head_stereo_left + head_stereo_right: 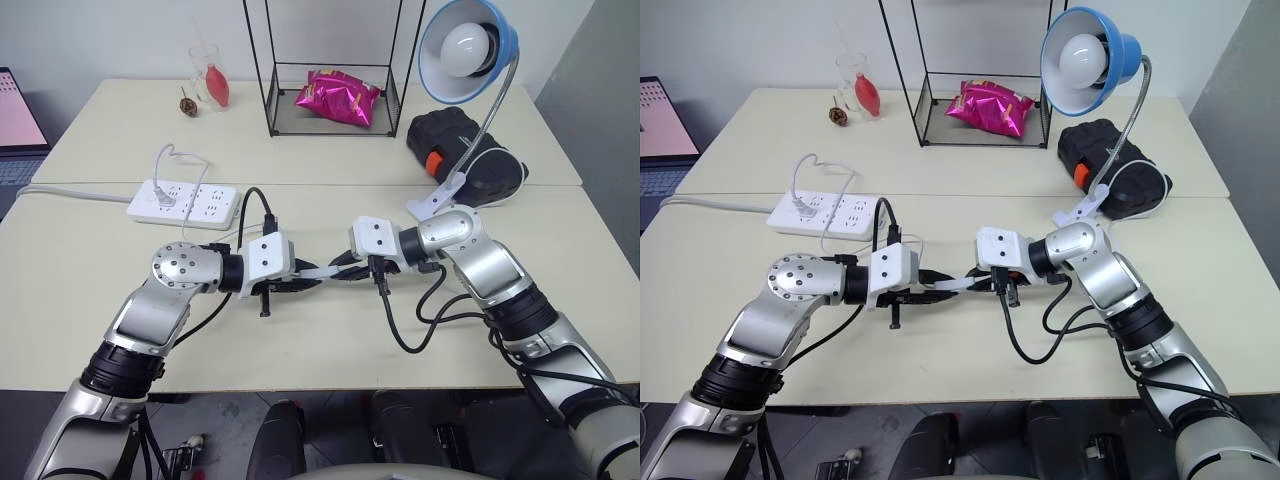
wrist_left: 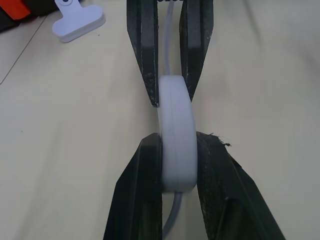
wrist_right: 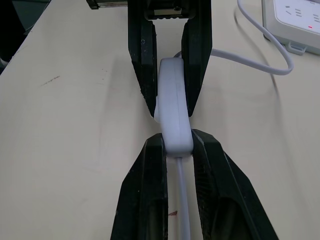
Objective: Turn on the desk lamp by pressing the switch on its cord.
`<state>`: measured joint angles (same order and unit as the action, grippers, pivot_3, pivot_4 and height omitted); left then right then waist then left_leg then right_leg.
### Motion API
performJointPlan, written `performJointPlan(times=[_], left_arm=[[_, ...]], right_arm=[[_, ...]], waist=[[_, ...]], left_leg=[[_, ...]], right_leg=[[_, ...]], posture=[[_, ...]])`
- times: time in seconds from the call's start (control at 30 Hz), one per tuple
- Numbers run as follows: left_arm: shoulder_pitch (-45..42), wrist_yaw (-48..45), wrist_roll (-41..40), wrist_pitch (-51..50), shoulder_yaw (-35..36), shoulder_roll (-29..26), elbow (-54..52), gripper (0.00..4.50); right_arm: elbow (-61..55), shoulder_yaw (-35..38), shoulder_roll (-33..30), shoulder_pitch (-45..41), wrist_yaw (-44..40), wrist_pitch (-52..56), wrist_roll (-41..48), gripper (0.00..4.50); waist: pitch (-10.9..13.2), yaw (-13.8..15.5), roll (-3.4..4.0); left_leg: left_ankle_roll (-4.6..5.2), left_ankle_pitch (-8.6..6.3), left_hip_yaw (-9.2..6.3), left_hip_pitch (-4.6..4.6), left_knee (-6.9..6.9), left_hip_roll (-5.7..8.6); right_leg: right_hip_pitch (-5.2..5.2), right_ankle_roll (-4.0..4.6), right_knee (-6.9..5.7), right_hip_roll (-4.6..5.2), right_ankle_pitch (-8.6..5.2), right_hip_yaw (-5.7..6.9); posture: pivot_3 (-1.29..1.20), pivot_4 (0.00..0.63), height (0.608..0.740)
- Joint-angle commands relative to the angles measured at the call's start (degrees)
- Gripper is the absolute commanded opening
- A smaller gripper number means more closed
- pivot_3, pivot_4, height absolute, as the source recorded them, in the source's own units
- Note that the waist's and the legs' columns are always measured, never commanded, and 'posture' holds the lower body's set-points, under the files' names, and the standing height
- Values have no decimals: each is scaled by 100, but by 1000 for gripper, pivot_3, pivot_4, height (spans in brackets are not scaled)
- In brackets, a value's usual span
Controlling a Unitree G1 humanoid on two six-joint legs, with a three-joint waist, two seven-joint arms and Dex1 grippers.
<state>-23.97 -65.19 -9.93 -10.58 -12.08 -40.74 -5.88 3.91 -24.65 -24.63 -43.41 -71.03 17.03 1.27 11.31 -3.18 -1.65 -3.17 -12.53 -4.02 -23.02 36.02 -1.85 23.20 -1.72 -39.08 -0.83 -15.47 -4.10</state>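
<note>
My things sit on a big pale tabletop (image 1: 90, 350). At the far side stands a tall black wire rack (image 1: 330, 70) with a shiny pink bag (image 1: 337, 97) lying inside it. To the right of the rack is the desk lamp (image 1: 467, 50), with its blue shade and round white bulb up high, a bent silver neck, and a white clip (image 1: 437, 197) at the bottom resting on the tabletop. The bulb does not look lit. Just behind the clip lies a black bag with an orange spot (image 1: 465, 150). On the left part of the tabletop is a white power strip (image 1: 183, 201) with a white plug in it. Near the far left corner stands a clear glass with something red in it (image 1: 211, 80). My two arms reach in toward each other in the middle of the tabletop, just above it. My left claw (image 1: 303, 284) and my right claw (image 1: 338, 271) point at each other, tip to tip. Both are closed tight on the switch (image 2: 176, 135), a small white block, one claw at each end, with black fingers (image 2: 145, 55) pressing its two flat sides. The thin white cord (image 3: 184, 200) comes out of both ends of the switch, and one end loops off toward the power strip.
</note>
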Motion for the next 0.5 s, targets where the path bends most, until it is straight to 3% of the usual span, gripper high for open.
performJointPlan(times=[0.03, 0.33, 0.4, 0.5], left_arm=[[-197, 184, 55, 74, 192, 23, 65, 575], [-197, 138, -110, 39, 262, 106, -77, 572], [-190, 72, -145, 52, 260, 83, -101, 1275], [-155, -19, -109, 137, 248, -22, -168, 1898]], right_arm=[[-257, 0, 55, 7, -46, -49, 142, 347], [-312, -13, 52, 28, -62, -27, 164, 348], [-325, -13, 54, 33, -65, -16, 168, 347], [-332, -19, 48, 36, -73, -5, 172, 347]], waist=[[0, 0, 0], [0, 0, 0], [0, 0, 0], [0, -1, 0]], left_leg=[[0, 0, 0, 0, 0, 0], [0, 0, 0, -1, 0, 0], [0, 0, 0, 0, 0, 0], [0, 0, -2, 0, 0, 0]], right_leg=[[0, 0, 0, 0, 0, 0], [0, 0, 0, 0, 0, 0], [0, 0, 0, 0, 0, 0], [0, 0, -1, 0, 0, 0]], posture=[[0, 150, 740], [0, 150, 740], [0, 150, 740], [0, 150, 740]])
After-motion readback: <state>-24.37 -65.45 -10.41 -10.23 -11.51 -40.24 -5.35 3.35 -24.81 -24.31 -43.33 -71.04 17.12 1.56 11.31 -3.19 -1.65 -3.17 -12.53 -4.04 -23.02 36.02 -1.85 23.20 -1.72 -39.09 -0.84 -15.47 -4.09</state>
